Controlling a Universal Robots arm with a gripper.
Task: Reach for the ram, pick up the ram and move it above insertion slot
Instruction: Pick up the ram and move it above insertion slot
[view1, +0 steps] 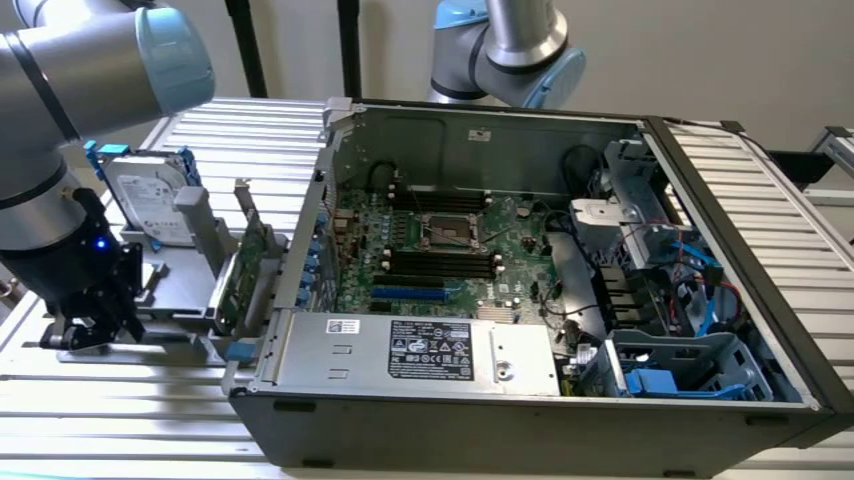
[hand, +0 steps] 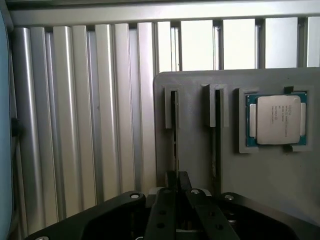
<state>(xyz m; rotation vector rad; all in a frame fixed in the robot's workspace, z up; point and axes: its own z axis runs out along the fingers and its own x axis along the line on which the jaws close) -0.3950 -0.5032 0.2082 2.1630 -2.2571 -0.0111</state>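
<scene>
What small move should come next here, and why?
Probably a short, straight lift out of the slot, if the hold is firm. The gripper is lined up over the middle of the ram, which stands edge-on in a narrow slot of the gray holder, with a second stick in the neighbouring slot.

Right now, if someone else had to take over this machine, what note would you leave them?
Gripper: down at the grey holder beside the open computer, right at the middle of the ram stick. I cannot tell whether it has hold of the stick.
Ram stick: on edge in its holder slot, not lifted.
Done: the reach.
Not yet done: lifting the stick out and holding it above the memory slots inside the computer.
</scene>
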